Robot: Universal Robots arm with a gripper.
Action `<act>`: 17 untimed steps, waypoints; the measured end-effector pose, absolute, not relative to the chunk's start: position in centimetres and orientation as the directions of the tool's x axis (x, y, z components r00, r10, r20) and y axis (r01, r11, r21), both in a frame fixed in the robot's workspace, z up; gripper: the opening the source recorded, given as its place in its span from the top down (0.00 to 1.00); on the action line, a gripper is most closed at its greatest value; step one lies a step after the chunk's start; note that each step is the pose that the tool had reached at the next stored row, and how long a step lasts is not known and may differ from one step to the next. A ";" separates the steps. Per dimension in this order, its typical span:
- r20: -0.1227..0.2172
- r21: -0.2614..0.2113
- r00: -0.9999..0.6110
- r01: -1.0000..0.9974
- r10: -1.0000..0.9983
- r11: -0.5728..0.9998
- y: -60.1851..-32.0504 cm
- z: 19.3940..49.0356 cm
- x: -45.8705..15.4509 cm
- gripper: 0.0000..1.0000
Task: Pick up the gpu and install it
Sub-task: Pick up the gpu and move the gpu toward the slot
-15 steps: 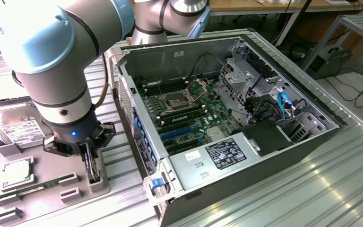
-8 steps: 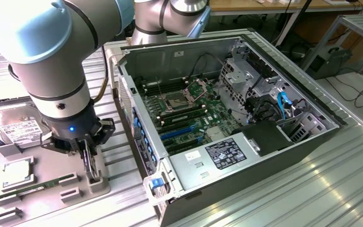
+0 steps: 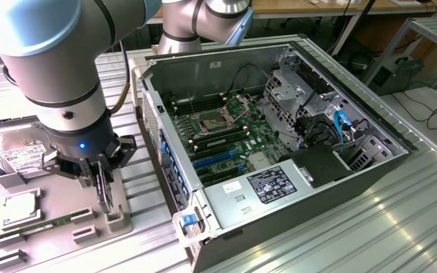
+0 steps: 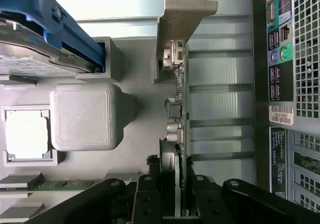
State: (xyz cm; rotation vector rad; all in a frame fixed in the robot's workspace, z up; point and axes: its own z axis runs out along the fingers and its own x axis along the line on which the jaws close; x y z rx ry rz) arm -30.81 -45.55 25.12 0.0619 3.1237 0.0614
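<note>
Claw (image 3: 100, 179) pinching gpu (image 4: 180, 99) by its edge, bracket at one end, card upright at the tray (image 3: 66, 230), beside the open case (image 3: 203, 74). Judgement: hold it plumb and lift straight, so the board clears the tray's holders.

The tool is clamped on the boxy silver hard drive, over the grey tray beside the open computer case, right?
No. The tool is clamped on the thin dark green expansion card with a pale metal bracket, over the grey tray beside the open computer case; the wrist view shows it.
</note>
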 end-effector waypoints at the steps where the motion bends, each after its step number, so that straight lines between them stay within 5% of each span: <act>1: -0.016 0.040 -0.999 0.039 0.040 0.998 -45.6 25.3 -30.8 0.72; 17: -0.016 0.040 -0.999 0.039 0.040 0.998 -45.6 28.8 -30.8 0.72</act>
